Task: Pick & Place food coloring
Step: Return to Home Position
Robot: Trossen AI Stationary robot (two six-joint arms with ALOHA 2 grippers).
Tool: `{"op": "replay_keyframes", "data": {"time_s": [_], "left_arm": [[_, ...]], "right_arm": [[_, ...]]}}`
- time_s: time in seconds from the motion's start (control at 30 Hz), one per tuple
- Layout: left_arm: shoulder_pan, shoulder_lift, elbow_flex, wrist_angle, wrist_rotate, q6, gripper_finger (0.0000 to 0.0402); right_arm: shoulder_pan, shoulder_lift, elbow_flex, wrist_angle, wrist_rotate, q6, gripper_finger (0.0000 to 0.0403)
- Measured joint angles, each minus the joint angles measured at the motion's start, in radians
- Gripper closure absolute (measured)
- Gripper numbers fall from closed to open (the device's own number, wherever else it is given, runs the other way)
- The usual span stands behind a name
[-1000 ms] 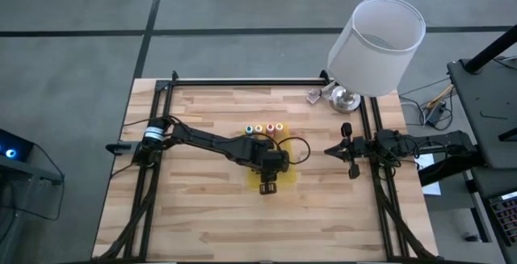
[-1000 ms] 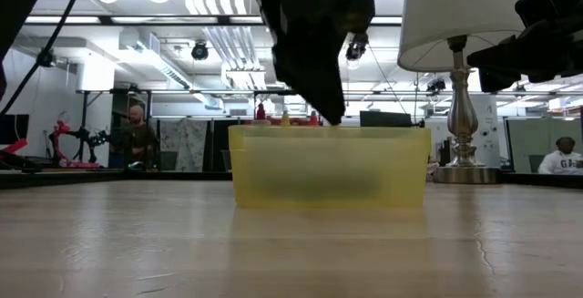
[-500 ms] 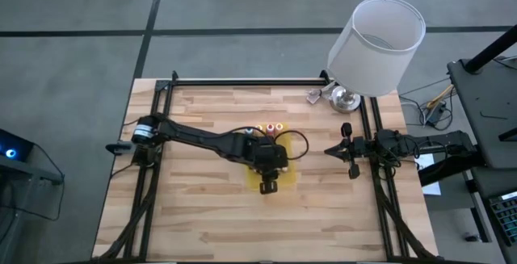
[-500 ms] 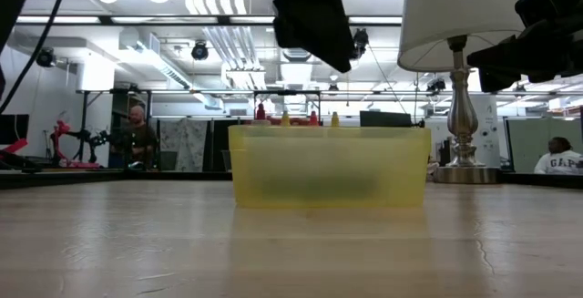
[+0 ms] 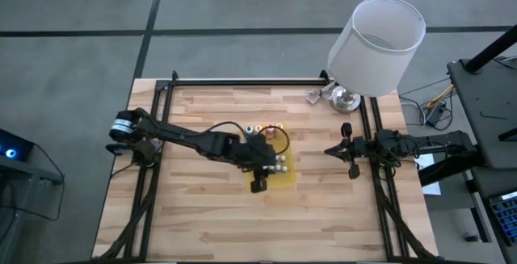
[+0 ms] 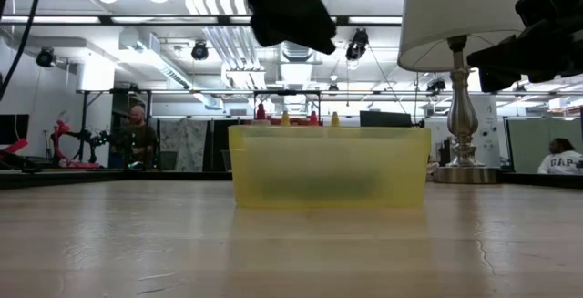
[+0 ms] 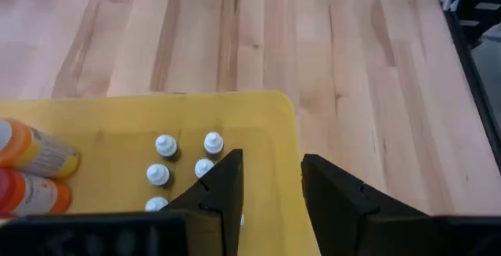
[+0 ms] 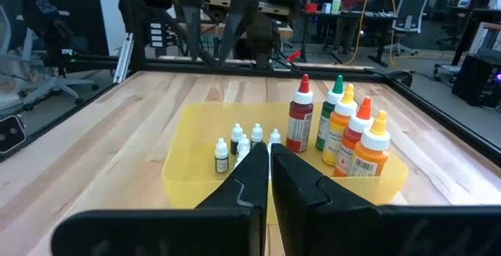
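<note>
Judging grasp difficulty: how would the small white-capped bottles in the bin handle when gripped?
The small bottles look tiny and narrow, so probably light and easily tipped. They stand close together in the yellow bin, so gripping one likely bumps neighbours.

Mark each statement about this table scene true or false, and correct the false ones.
1. The small white-capped bottles stand inside the yellow bin. True.
2. The left gripper is holding a bottle. False: its fingers are open with nothing between them, above the bin.
3. The right gripper hovers over the bin. False: it waits at the table's right edge, apart from the bin.
4. Taller bottles with coloured caps also stand in the bin. True.
</note>
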Motion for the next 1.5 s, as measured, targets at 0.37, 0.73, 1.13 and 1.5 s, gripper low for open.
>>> {"op": "replay_keyframes", "data": {"time_s": [0.37,0.73,1.13,1.5], "left_arm": [[-0.002,-0.218,-0.299,0.186,0.0,0.041,0.0394],[-0.002,-0.348,-0.389,0.223,0.002,0.183,0.0401],[0.043,-0.378,-0.393,0.294,-0.038,0.262,0.0402],[0.073,-0.421,-0.395,0.29,-0.035,0.26,0.0401]], "right_arm": [[0.0,0.0,0.0,0.001,0.0,0.0,0.0394],[0.0,0.006,0.0,0.0,0.0,0.0,0.0394],[0.0,0.007,0.0,0.0,0.0,0.0,0.0394],[0.0,0.006,0.0,0.0,0.0,0.0,0.0394]]}}
